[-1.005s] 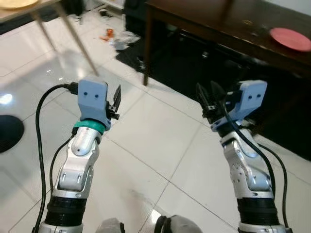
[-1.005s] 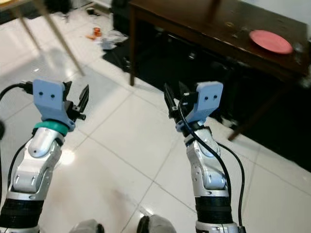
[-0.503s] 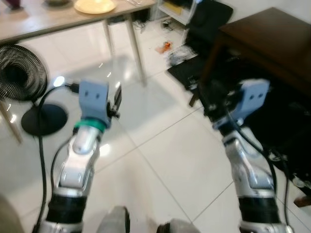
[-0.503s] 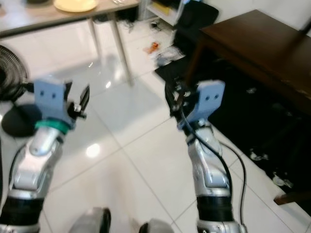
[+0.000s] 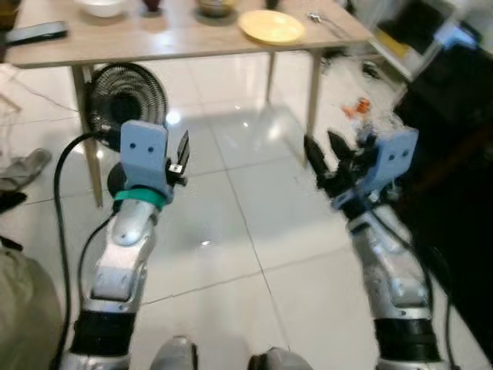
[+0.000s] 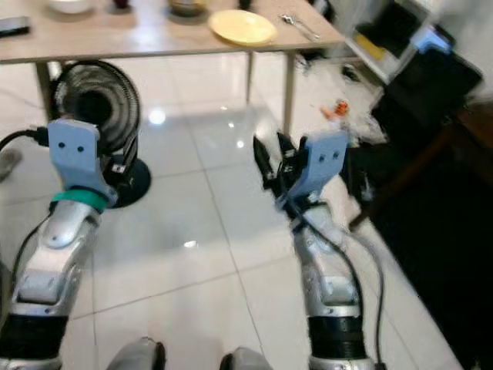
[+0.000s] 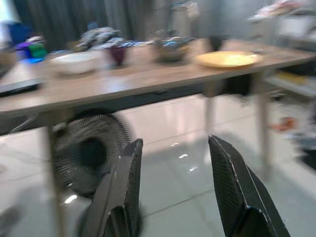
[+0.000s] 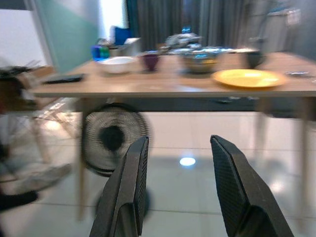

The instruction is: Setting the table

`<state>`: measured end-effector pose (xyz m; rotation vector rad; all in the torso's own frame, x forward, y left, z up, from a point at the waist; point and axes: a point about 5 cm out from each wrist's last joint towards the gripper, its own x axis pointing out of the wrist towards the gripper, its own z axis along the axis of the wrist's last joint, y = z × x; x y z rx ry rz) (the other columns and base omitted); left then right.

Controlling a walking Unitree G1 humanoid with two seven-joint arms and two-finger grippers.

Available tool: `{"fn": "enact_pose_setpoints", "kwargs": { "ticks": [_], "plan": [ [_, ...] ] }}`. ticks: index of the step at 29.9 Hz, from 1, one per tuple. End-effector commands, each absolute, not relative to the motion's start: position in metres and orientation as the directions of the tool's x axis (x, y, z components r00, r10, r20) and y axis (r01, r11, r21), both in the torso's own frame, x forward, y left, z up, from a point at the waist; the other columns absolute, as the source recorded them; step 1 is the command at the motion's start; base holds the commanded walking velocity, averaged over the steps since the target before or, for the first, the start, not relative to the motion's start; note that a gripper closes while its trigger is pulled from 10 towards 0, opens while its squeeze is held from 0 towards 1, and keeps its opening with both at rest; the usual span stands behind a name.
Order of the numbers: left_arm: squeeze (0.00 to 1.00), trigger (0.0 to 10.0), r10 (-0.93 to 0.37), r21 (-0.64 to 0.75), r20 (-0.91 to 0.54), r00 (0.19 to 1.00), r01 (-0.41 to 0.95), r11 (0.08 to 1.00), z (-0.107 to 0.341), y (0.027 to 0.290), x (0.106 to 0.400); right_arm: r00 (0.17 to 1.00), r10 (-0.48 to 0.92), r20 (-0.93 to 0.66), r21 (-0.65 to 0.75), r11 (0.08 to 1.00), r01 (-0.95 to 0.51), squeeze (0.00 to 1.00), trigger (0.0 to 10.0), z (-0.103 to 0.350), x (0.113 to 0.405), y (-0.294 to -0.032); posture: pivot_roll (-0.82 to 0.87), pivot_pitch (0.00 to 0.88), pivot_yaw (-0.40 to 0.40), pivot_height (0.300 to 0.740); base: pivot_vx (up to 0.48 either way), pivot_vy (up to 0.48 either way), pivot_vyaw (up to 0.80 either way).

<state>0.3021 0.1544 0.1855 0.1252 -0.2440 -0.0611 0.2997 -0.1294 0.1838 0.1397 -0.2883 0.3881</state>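
Note:
A light wooden table (image 5: 177,40) stands ahead across the white tiled floor. On it lie a yellow plate (image 5: 271,25), a white bowl (image 5: 101,6), a purple cup (image 8: 150,61), a metal bowl (image 8: 200,60), a dark mug (image 8: 253,58) and some cutlery (image 5: 323,17). My left gripper (image 5: 183,150) and right gripper (image 5: 323,154) are held up in front of me, well short of the table. Both are open with nothing between the fingers. In the left wrist view the yellow plate (image 7: 227,59) and white bowl (image 7: 74,62) show beyond the fingers (image 7: 126,187).
A black floor fan (image 5: 127,96) stands under the table near its left leg. Dark furniture (image 5: 454,100) and small floor clutter (image 5: 360,108) sit to the right. A dark flat object (image 5: 35,32) lies on the table's left end. Cloth (image 5: 23,166) lies on the floor at left.
The camera has swung left: the red plate has left the view and the light wooden table now lies ahead. Both arms keep the same raised pose, grippers open.

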Motion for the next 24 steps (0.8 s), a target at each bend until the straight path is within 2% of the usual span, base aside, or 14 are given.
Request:
{"fn": "enact_pose_setpoints", "kwargs": {
  "ticks": [1,12,14,18,20,21,22,24],
  "plan": [
    [0.00,10.0,-0.077,0.119,0.229,0.970,0.051,0.992,0.183,0.150,0.302,0.896,0.337,0.289,0.071,0.926,-0.371,0.00,10.0,0.181,0.299,-0.137,0.04,0.000,-0.040,0.740,0.360,0.000,0.79],
    [0.00,10.0,-0.085,0.068,0.189,0.978,0.073,0.995,0.181,0.145,0.310,0.918,0.297,0.262,0.061,0.944,-0.323,0.00,10.0,0.178,0.302,-0.146,0.05,0.000,-0.043,0.740,0.359,0.000,0.04],
    [0.00,10.0,-0.166,0.087,0.154,0.974,0.154,0.984,0.176,0.132,0.314,0.931,0.284,0.231,0.006,0.956,-0.293,0.00,10.0,0.172,0.301,-0.155,0.05,0.000,-0.037,0.740,0.349,0.000,0.00],
    [0.00,10.0,-0.199,0.097,0.142,0.970,0.186,0.978,0.173,0.127,0.315,0.936,0.275,0.220,-0.023,0.961,-0.277,0.00,10.0,0.169,0.301,-0.159,0.05,0.000,-0.037,0.740,0.345,0.000,0.00],
    [0.00,10.0,-0.298,0.142,0.104,0.949,0.283,0.949,0.164,0.117,0.318,0.961,0.205,0.186,-0.144,0.973,-0.179,0.00,10.0,0.161,0.300,-0.178,0.02,0.000,-0.008,0.740,0.345,0.000,0.00],
    [0.00,10.0,-0.298,0.142,0.104,0.949,0.283,0.949,0.164,0.117,0.318,0.961,0.205,0.186,-0.144,0.973,-0.179,0.00,10.0,0.161,0.300,-0.178,0.02,0.000,-0.008,0.740,0.345,0.000,0.00],
    [0.00,10.0,-0.341,0.159,0.091,0.936,0.324,0.933,0.161,0.114,0.319,0.971,0.172,0.167,-0.216,0.967,-0.134,0.00,10.0,0.155,0.299,-0.190,0.01,0.000,0.003,0.740,0.345,0.000,0.00],
    [0.00,10.0,-0.341,0.159,0.091,0.936,0.324,0.933,0.161,0.114,0.319,0.971,0.172,0.167,-0.216,0.967,-0.134,0.00,10.0,0.155,0.299,-0.190,0.01,0.000,0.003,0.740,0.345,0.000,0.00]
  ]
}}
